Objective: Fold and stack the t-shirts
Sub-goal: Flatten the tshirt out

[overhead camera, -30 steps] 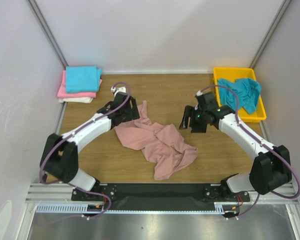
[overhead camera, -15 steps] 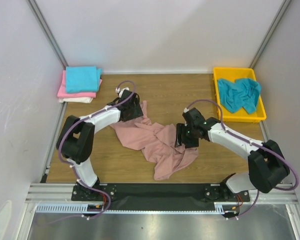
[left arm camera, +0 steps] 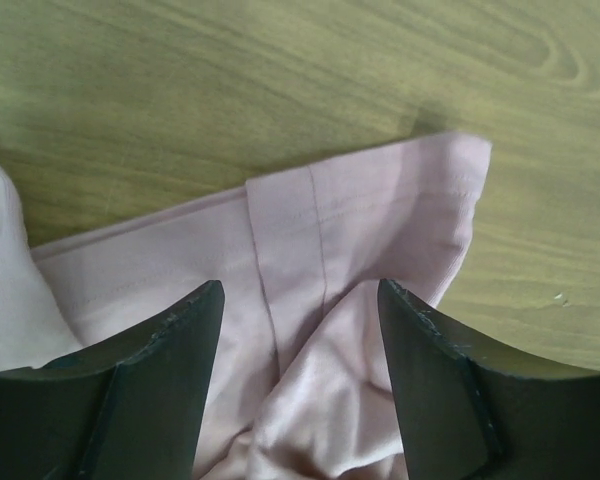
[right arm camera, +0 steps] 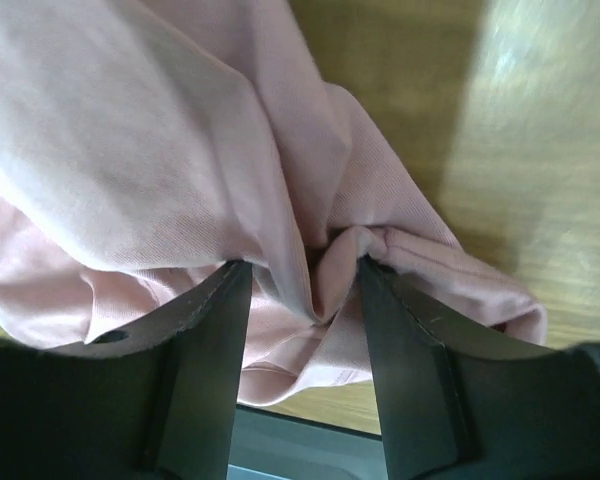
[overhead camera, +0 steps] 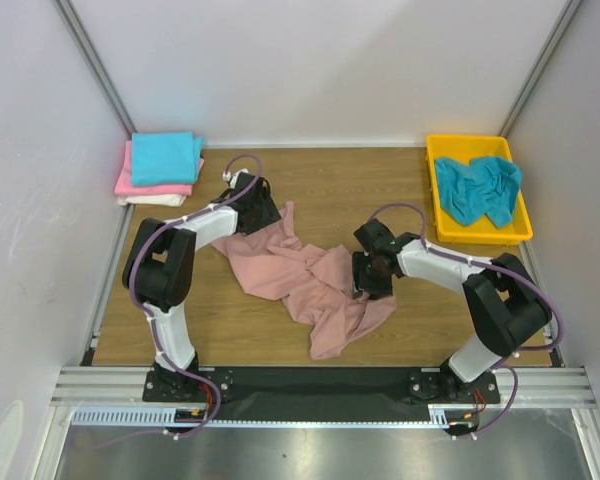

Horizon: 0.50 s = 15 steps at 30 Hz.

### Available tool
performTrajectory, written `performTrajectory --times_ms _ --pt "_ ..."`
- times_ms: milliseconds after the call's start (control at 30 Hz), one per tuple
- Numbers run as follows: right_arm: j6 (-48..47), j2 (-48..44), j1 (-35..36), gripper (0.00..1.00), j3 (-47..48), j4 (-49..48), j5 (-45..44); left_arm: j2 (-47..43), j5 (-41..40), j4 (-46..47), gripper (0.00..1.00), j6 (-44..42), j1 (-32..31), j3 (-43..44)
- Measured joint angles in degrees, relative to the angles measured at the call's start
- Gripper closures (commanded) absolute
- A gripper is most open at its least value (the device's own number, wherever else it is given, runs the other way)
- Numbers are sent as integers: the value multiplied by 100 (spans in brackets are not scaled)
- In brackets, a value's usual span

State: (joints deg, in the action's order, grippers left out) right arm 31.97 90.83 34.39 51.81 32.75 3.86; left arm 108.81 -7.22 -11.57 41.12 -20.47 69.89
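Note:
A dusty-pink t-shirt [overhead camera: 305, 285] lies crumpled on the middle of the wooden table. My left gripper [overhead camera: 258, 216] sits low over its upper-left part. In the left wrist view the left gripper [left arm camera: 300, 300] stands open, its fingers on either side of a stitched hem of the pink cloth [left arm camera: 370, 200]. My right gripper [overhead camera: 364, 277] is at the shirt's right edge. In the right wrist view the right gripper [right arm camera: 298, 272] is open with a bunched fold of the pink cloth [right arm camera: 130, 140] gathered between its fingers and touching both.
A folded stack [overhead camera: 162, 166] lies at the back left: teal on top, bright pink and white under it. A yellow tray [overhead camera: 477, 234] at the back right holds a crumpled teal t-shirt [overhead camera: 478, 188]. White walls close in the sides and back.
Both arms came down onto the pink shirt, the right one moving a little toward the front. The right jaws narrowed around a fold; the left jaws narrowed slightly.

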Motion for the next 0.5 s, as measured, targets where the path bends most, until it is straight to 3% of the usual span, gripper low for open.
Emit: performTrajectory --times_ms 500 --pt "-107 944 -455 50 992 -522 -1073 363 111 466 37 297 105 125"
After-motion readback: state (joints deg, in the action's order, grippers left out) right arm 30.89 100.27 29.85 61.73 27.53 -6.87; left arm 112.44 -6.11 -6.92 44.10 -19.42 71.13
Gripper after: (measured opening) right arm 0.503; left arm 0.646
